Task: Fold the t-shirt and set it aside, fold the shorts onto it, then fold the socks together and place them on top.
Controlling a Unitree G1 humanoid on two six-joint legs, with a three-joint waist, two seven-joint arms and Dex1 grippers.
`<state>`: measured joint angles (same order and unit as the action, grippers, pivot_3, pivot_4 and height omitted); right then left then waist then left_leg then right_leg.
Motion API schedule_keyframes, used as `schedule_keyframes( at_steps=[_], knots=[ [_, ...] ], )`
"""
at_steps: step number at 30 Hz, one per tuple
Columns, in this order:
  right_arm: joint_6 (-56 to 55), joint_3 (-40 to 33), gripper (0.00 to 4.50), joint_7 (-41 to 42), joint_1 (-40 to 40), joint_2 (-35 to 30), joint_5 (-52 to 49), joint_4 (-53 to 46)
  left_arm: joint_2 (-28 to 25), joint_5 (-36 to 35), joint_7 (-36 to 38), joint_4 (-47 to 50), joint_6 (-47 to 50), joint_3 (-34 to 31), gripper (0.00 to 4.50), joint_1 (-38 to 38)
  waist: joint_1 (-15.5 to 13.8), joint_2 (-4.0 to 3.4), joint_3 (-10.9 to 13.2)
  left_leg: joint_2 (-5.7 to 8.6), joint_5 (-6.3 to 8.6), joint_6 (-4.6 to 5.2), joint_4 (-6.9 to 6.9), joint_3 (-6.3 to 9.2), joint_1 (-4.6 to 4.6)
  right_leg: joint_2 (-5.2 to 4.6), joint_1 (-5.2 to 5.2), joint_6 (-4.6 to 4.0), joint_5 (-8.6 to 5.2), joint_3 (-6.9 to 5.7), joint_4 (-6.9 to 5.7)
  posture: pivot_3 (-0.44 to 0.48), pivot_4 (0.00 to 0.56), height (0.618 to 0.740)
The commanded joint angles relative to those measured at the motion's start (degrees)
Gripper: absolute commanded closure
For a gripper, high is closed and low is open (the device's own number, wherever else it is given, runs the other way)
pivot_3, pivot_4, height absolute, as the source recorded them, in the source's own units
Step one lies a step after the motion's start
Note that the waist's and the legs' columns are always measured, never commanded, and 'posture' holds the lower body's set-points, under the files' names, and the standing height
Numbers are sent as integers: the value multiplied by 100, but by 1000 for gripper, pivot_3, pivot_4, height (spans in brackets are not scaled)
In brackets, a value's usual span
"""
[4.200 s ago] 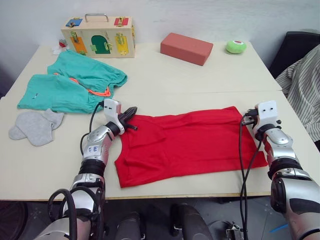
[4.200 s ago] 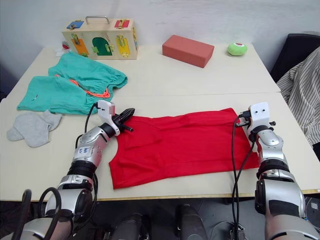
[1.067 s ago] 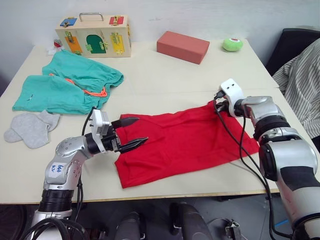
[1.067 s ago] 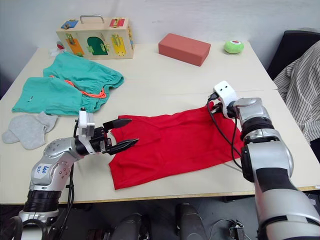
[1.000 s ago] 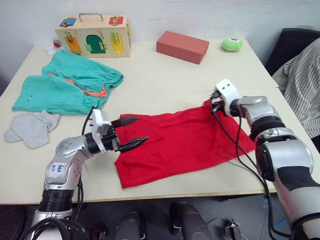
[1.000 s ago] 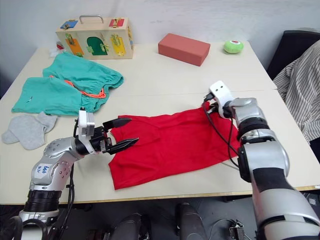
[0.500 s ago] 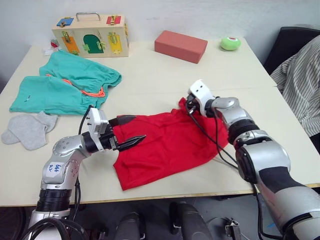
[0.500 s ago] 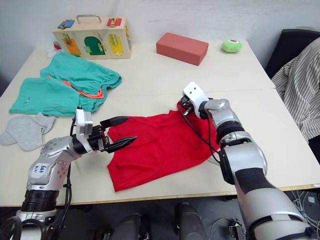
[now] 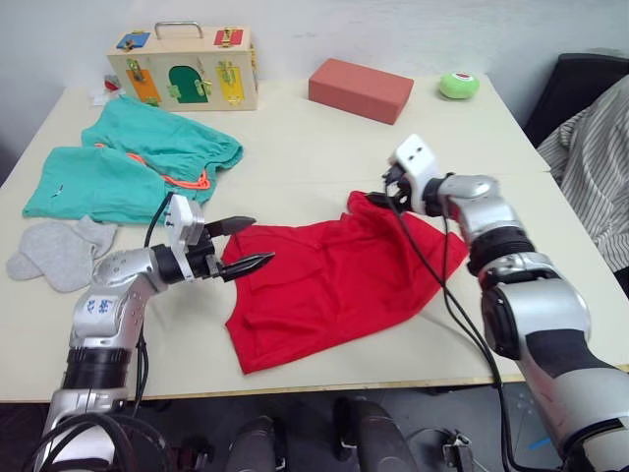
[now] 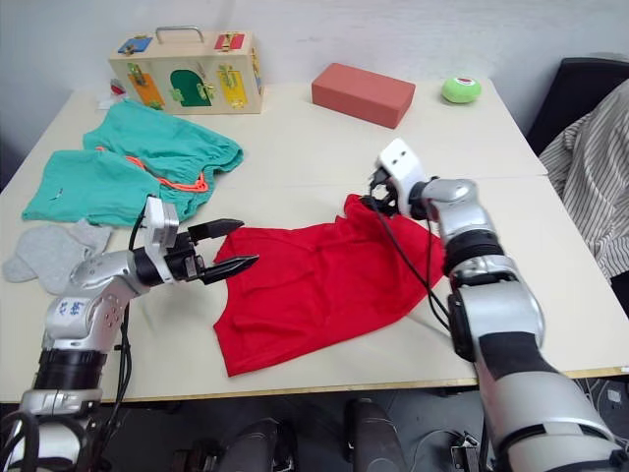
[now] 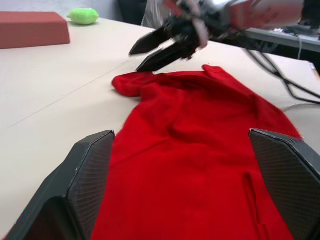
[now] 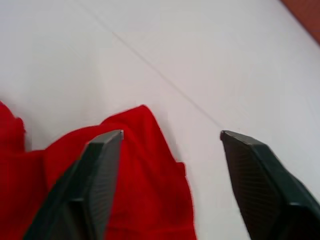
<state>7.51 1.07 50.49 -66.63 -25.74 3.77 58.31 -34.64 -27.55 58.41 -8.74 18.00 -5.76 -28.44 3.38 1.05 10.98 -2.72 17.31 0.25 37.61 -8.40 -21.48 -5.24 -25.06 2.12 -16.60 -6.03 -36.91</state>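
**Shirt sits between both claws, long axis left-right**

The t-shirt (image 9: pixel 334 280) lies rumpled mid-frame on the worktop (image 9: pixel 295 147), running left to right. Your left claw (image 9: pixel 244 246) hovers wide open and empty at its left edge. Your right claw (image 11: pixel 150 52), open too, holds nothing, just above the bunched upper-right corner. Either's close; the left looks squarer.

I see a bright red t-shirt (image 9: pixel 334 280), teal-green shorts (image 9: pixel 128 167) with an orange drawstring (image 9: pixel 187 179), and plain light grey socks (image 9: pixel 54 254).

bare table (image 9: pixel 295 157) btwn shorts (image 9: pixel 128 162), brick (image 9: pixel 360 89)
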Motion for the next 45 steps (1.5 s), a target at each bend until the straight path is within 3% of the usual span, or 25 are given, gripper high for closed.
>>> schedule_keyframes(
  at_steps=[1,8,12,16,22,26,34,36,38,45],
  knots=[
    [1153,-252,30,662,680,-587,-546,-1865,-125,503,6,-892,-311,146,0,-584,-41,0,0,0,0,0,0,0,-1,0,0,0,0,-2,1,0,150,740],
    [4976,-1220,30,699,2694,-1845,-1788,-5453,-15,1302,503,-2848,-1232,634,0,-1870,-201,3,2,4,3,4,4,-2,-13,-2,-14,0,0,-5,6,0,150,740],
    [6842,-2030,30,368,3422,-2235,-2361,-6563,157,1768,646,-3906,-1616,905,0,-2488,-195,6,3,4,6,10,24,2,-33,-3,-29,0,0,-11,-2,0,150,740],
    [8382,-2702,30,253,4030,-2295,-2954,-7259,325,2122,1271,-4975,-1976,1162,0,-2969,-176,8,4,3,10,16,33,1,-37,-2,-32,1,1,-10,-9,0,150,740],
    [8499,-3286,30,-754,4728,-1604,-3536,-7399,666,2578,893,-6140,-2163,1168,0,-3669,-204,38,16,2,8,20,45,14,-61,1,-44,3,3,-23,-8,0,150,740],
    [8499,-3468,30,-1492,4598,-1069,-3623,-7281,747,2813,519,-6434,-2232,1129,0,-3878,-180,38,16,13,8,28,46,10,-66,-7,-46,13,8,-19,-6,0,150,740],
    [8498,-3166,30,-2260,4256,-364,-3615,-7178,870,3138,370,-6676,-1722,1131,0,-3940,-167,75,-7,10,8,29,49,10,-61,-4,-43,14,9,-18,-10,0,150,740],
    [8414,-3133,0,-2401,4112,-237,-3537,-7052,899,3163,386,-6695,-1595,1105,382,-3916,-167,77,-8,11,7,32,52,10,-60,-6,-43,15,11,-16,-14,0,150,740],
    [8296,-3118,413,-2532,3974,-113,-3479,-6953,924,3147,523,-6694,-1465,1068,892,-3858,-168,79,-10,10,6,32,52,10,-58,-6,-42,15,11,-15,-17,0,150,740],
    [8119,-2855,2597,-2544,3793,-48,-3541,-6711,863,3123,795,-6583,-1422,963,3001,-3662,-166,79,-10,10,6,31,48,7,-60,-5,-43,15,11,-16,-11,0,150,740]
  ],
)
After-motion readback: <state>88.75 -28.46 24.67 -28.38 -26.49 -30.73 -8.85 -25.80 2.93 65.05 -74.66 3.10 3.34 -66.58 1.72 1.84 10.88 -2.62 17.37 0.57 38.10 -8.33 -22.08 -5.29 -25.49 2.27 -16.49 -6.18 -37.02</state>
